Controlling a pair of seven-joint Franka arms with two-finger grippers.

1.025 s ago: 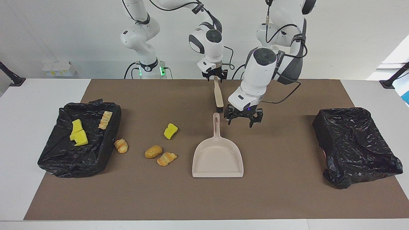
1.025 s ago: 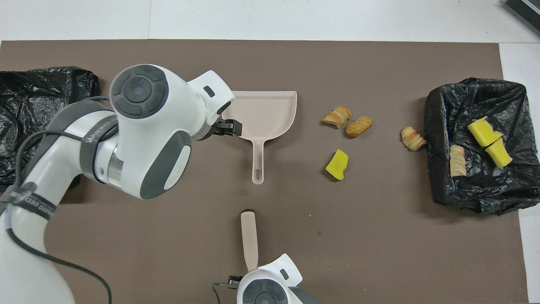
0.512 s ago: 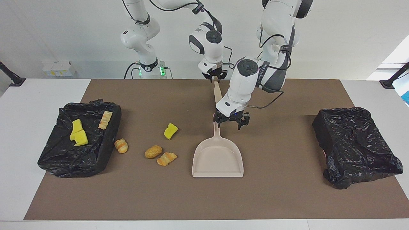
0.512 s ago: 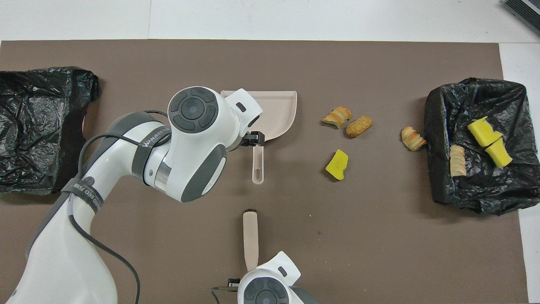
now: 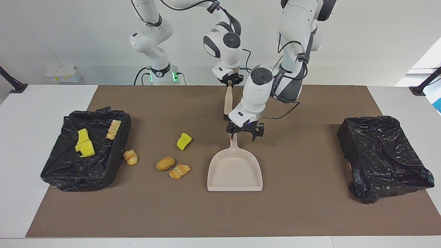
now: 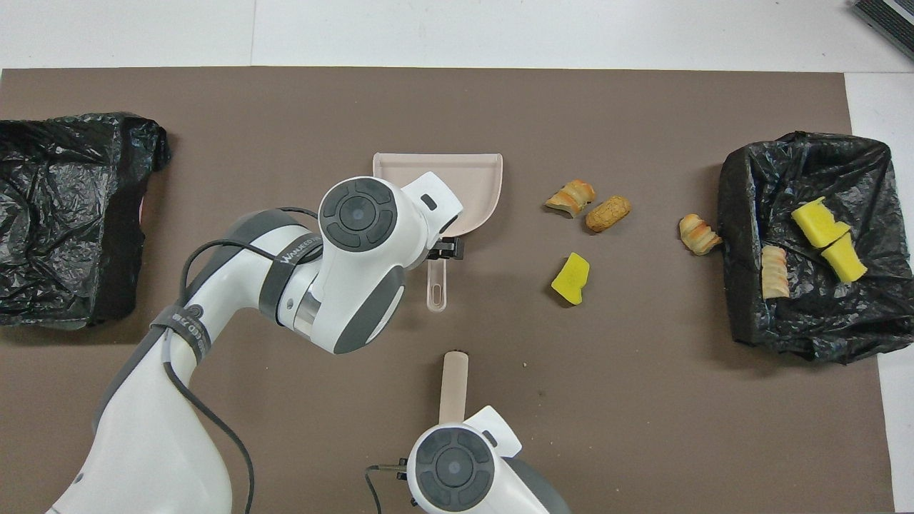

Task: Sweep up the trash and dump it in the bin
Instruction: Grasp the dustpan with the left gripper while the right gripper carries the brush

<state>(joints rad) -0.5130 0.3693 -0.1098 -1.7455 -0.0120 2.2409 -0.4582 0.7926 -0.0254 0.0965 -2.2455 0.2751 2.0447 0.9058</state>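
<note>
The beige dustpan (image 5: 234, 171) lies flat mid-mat, handle toward the robots; it also shows in the overhead view (image 6: 468, 182). My left gripper (image 5: 245, 132) is open, well above where the handle meets the pan. My right gripper (image 5: 231, 81) is shut on the beige brush (image 5: 227, 101), bristles down on the mat, nearer to the robots than the dustpan. Loose trash lies beside the dustpan toward the right arm's end: a yellow sponge (image 5: 183, 141), a bread roll (image 5: 165, 163), and two croissants (image 5: 179, 171) (image 5: 131, 157).
A black-lined bin (image 5: 69, 172) at the right arm's end holds two yellow sponge pieces (image 5: 85, 144) and a pastry (image 5: 113, 129). A second black-lined bin (image 5: 382, 155) stands at the left arm's end. A brown mat (image 5: 310, 206) covers the table.
My left gripper has moved from beside the dustpan to over where its handle meets the pan and come lower. My right gripper has shifted the brush slightly toward the right arm's end.
</note>
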